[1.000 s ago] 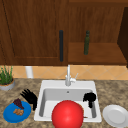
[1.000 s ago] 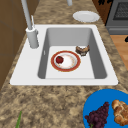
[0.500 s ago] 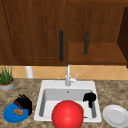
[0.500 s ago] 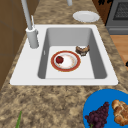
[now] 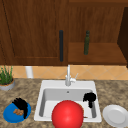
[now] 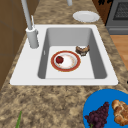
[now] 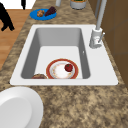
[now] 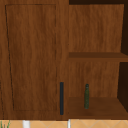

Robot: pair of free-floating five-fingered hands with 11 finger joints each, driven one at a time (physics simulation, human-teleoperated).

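My left hand [image 5: 21,105] hovers off the counter's front edge, in front of a blue plate [image 5: 10,115] on the counter left of the sink, fingers hanging relaxed. The blue plate [image 6: 100,100] carries dark grapes [image 6: 98,117] and a bread roll [image 6: 120,111]. My right hand [image 5: 89,98] hangs off the counter's front edge, fingers loose and holding nothing. In the basin lies a red-rimmed plate [image 6: 75,65] with a red apple [image 6: 59,59] on it, and a brown pastry [image 6: 82,49] next to it. A large red round shape [image 5: 67,115] covers the sink's front. A hand [image 7: 5,17] with spread fingers floats off the counter's front edge.
A faucet [image 5: 68,76] stands behind the basin. A white plate [image 5: 115,115] lies on the right counter, a potted plant [image 5: 6,78] and a white cup [image 5: 29,72] at the back left. Above are a shut cabinet door [image 8: 32,57] and a green bottle [image 8: 86,96] on an open shelf.
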